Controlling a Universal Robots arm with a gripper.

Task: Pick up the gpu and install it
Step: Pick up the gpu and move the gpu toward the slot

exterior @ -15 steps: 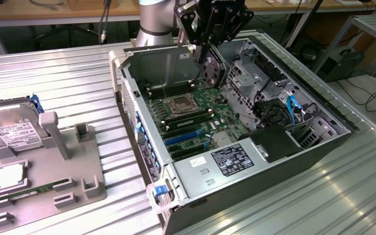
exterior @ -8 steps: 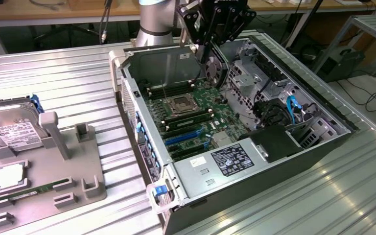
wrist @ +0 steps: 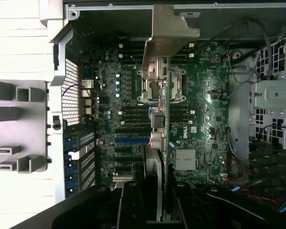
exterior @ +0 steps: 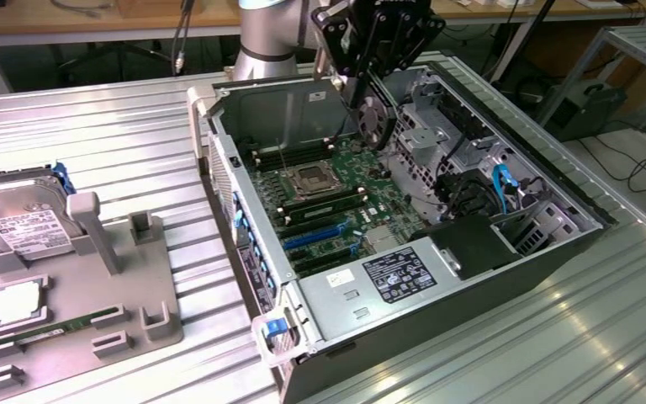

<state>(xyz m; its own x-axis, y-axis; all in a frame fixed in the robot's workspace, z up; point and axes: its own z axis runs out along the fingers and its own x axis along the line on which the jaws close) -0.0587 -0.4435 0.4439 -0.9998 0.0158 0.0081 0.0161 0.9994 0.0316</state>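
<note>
**Setting.** A ribbed metal tabletop [exterior: 98,135] in a workshop, with benches and cables behind it. An open computer case [exterior: 245,194] is laid on its side on it.

**Tool.** The tool [exterior: 370,88] is hung above the case, toward its far wall. Its black fingers [wrist: 133,205] are drawn in on the two flat faces of the gpu [exterior: 377,126], so the card is pinched between them. The jaws are closed only as far as the thickness of the card allows.

**Held item.** The gpu is carried clear of the board, edge downward, over the processor socket [exterior: 306,178]. In the wrist view it is seen edge-on [wrist: 158,157], with its silver bracket [wrist: 171,28] at the end farthest from the tool. It is judged light and stiff but fragile. A hold on the flat faces near one end, as taken here, is judged sound. The contact edge and the fan should be spared pressure.

**Below.** The motherboard [exterior: 335,194] is exposed, with blue expansion slots [exterior: 317,240] nearer the power supply [exterior: 396,273]. The card is not yet seated in any slot.

**Further out.** On the exterior view's left a grey fixture [exterior: 132,278] is set well apart from the case. It holds a hard drive [exterior: 26,223] and a green memory stick [exterior: 60,328].
</note>
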